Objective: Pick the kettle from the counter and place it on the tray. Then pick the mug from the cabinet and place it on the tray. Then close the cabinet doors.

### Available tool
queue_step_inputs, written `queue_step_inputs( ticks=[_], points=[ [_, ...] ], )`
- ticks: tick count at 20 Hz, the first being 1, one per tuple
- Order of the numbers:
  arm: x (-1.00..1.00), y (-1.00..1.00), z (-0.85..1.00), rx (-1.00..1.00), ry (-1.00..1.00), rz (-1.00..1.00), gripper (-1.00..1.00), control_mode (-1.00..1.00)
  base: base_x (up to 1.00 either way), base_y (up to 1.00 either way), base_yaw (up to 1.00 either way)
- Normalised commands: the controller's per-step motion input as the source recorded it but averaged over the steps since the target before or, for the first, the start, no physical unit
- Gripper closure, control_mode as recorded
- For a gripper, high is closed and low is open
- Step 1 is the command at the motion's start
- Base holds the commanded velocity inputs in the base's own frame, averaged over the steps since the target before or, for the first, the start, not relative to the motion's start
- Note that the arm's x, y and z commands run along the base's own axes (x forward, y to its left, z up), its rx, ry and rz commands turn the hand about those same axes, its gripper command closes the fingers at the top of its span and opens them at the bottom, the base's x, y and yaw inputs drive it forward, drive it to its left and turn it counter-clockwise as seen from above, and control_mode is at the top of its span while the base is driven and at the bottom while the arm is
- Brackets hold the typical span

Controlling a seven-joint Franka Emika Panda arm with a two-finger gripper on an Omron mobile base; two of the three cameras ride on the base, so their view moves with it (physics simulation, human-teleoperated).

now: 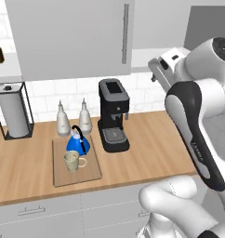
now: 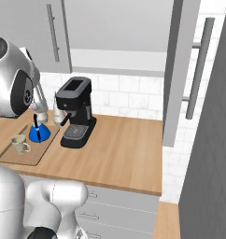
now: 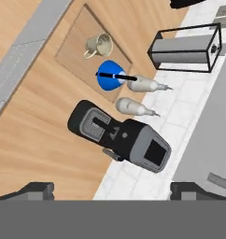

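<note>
On the tray (image 1: pixel 86 174) near the front edge of the tabletop (image 1: pixel 151 148), the blue kettle (image 1: pixel 78 143) and the cream mug (image 1: pixel 71 161) sit side by side, the kettle toward the back, the mug toward the front, its handle pointing right. So both placements look done, and the step in hand, as I judge it, is closing the cabinet doors. Up high, the end effector (image 3: pixel 112 189) looks down over the tabletop with its fingers spread wide apart and nothing between them. The left cabinet door (image 1: pixel 72 37) appears flat across the cabinet front, its bar handle (image 1: pixel 125 33) vertical. The right cabinet door (image 2: pixel 180 70) stands swung out, edge-on in the right base view, with the cabinet (image 2: pixel 119 28) open behind it. Doing this well means getting the hand onto the outer face of that open panel and pushing steadily, in an arc, until it sits flush. Around the work: a black coffee machine (image 1: pixel 113 114) stands just right of the tray, two pale bottles (image 1: pixel 73 118) behind the kettle, a paper towel holder (image 1: pixel 13 111) at the left end. The coffee machine rises under the cabinet, so the arm should stay high.
</note>
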Motion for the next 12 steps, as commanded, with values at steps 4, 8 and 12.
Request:
queue_step_inputs(
  ticks=[4,8,12],
  points=[
    [-0.30,-0.84,0.00,0.05,-0.17,-0.18,-1.00,-1.00,0.00,0.00,0.00],
    [-0.14,-0.78,-0.12,0.00,-0.07,-0.36,-1.00,-1.00,0.00,0.00,0.00],
    [-0.08,-0.75,-0.03,0.04,-0.02,-0.43,-1.00,-1.00,0.00,0.00,0.00]
  ],
)
